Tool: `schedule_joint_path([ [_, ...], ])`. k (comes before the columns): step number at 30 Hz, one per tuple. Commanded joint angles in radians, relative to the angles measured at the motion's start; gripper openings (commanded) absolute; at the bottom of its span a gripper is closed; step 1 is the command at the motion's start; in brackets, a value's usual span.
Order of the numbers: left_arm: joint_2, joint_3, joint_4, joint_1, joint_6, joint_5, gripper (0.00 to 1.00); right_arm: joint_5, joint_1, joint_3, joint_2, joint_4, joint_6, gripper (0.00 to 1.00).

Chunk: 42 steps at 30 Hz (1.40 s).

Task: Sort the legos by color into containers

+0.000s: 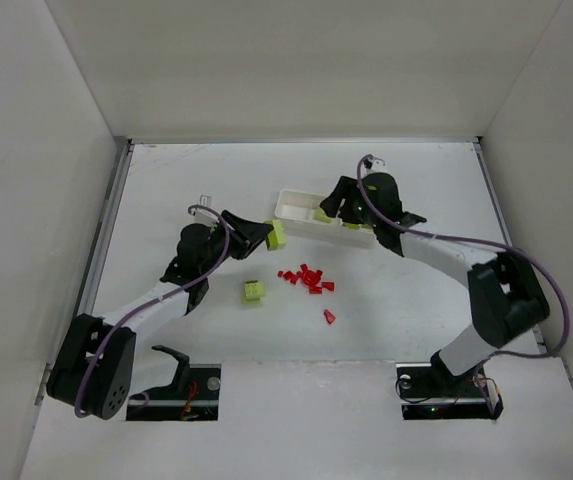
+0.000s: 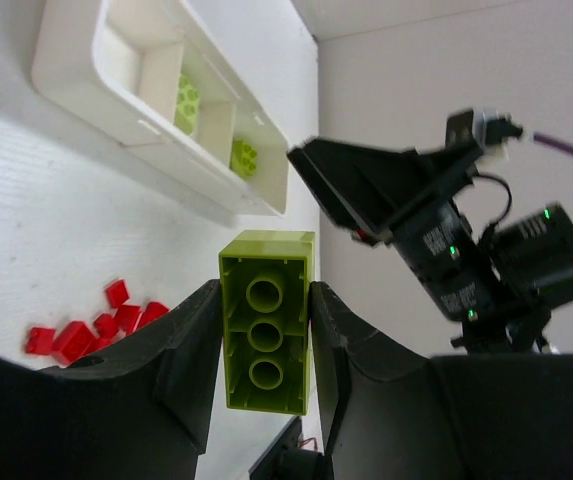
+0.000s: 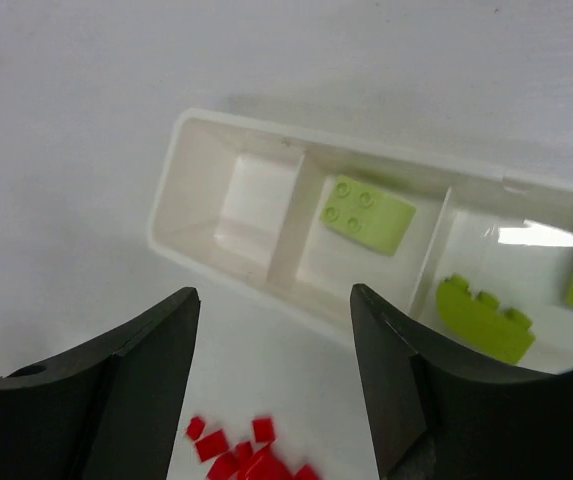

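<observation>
Over the table (image 1: 166, 180), seen from the top, my left claw (image 1: 269, 235) pinches the held brick (image 1: 278, 234), a yellow-green one. Beyond this claw and to its right lies the tray (image 1: 291, 204). My right claw (image 1: 328, 207) hangs above the tray's middle stretch. Behind the left claw, toward my bases, a loose brick (image 1: 254, 291) of the same green rests on the table. The red pile (image 1: 306, 278) sits to the right of that, between my two arms. A lone red (image 1: 329, 316) lies apart from the pile, nearer the bases.

From my left wrist, both fingers (image 2: 181, 350) press against the long sides of the held brick, and its three hollow tubes face the camera. Ahead of the claw and to the left, the tray runs slantwise. One green piece shows in its middle compartment and another in the compartment beyond. The red pile is low on the left, just beside my left finger. My right claw looms ahead on the right, above the tray's far end.

From my right wrist, the fingers (image 3: 126, 380) are spread wide, and the tray's near wall shows in the gap between them. Beyond the fingertips, the middle brick (image 3: 369, 213) lies flat in the centre compartment with its studs up. The end bricks (image 3: 484, 318), two green ones, lie in the right-hand compartment, just past my right finger. The red pile peeks in below, between the fingers and short of the tray.
</observation>
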Motion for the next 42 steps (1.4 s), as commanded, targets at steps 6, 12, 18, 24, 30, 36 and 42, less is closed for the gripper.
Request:
schedule_joint_path([
  [6, -0.004, 0.025, 0.26, -0.006, -0.12, 0.023, 0.19, -0.219, 0.062, -0.307, -0.359, 0.371, 0.3, 0.77],
  [12, -0.021, 0.02, 0.303, -0.018, -0.132, 0.023, 0.2, -0.368, 0.146, -0.376, -0.283, 0.638, 0.471, 0.84],
  [18, -0.001, 0.03, 0.34, -0.041, -0.149, 0.02, 0.21, -0.429, 0.171, -0.373, -0.191, 0.823, 0.534, 0.86],
  [24, 0.022, 0.03, 0.366, -0.049, -0.175, 0.025, 0.21, -0.437, 0.171, -0.381, -0.145, 0.913, 0.577, 0.74],
  [30, 0.034, 0.024, 0.386, -0.062, -0.186, 0.025, 0.21, -0.454, 0.151, -0.388, -0.073, 0.996, 0.638, 0.58],
  [36, 0.031, 0.014, 0.397, -0.062, -0.194, 0.025, 0.2, -0.448, 0.145, -0.404, -0.046, 1.06, 0.669, 0.45],
  [42, 0.01, -0.009, 0.389, -0.033, -0.197, 0.044, 0.2, -0.44, 0.13, -0.425, -0.065, 1.062, 0.666, 0.44],
])
